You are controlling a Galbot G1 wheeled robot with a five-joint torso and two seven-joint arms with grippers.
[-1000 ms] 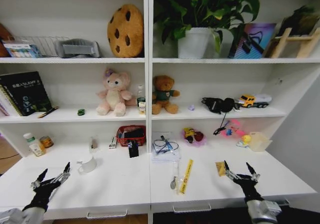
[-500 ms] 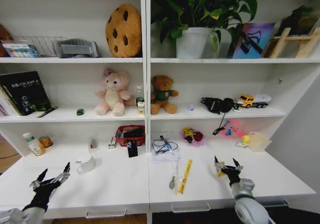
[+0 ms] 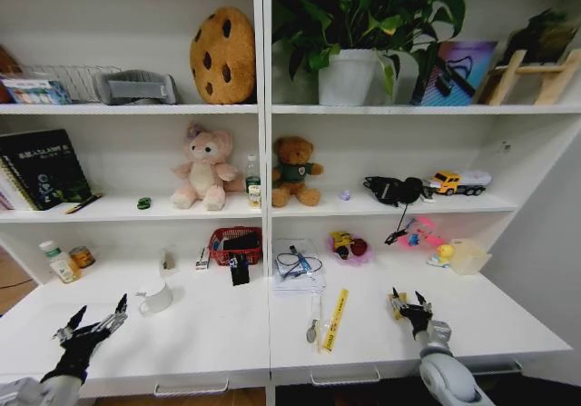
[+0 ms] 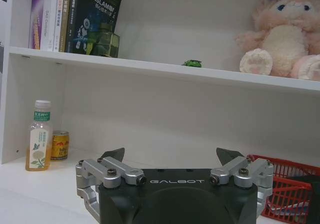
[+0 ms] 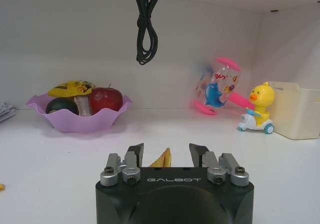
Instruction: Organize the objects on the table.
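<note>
right gripper [image 3: 408, 299] low on the table [image 3: 209, 333], jaws open around a small yellow wedge [image 5: 161, 159], lined up to grab | left gripper [image 3: 92, 319] parked open, empty | ruler [image 3: 337, 317] mid-table

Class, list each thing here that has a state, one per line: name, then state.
left gripper: jaws open, empty, above the table
right gripper: jaws open, either side of a yellow wedge
yellow ruler: lying flat
juice bottle: upright, capped
</note>
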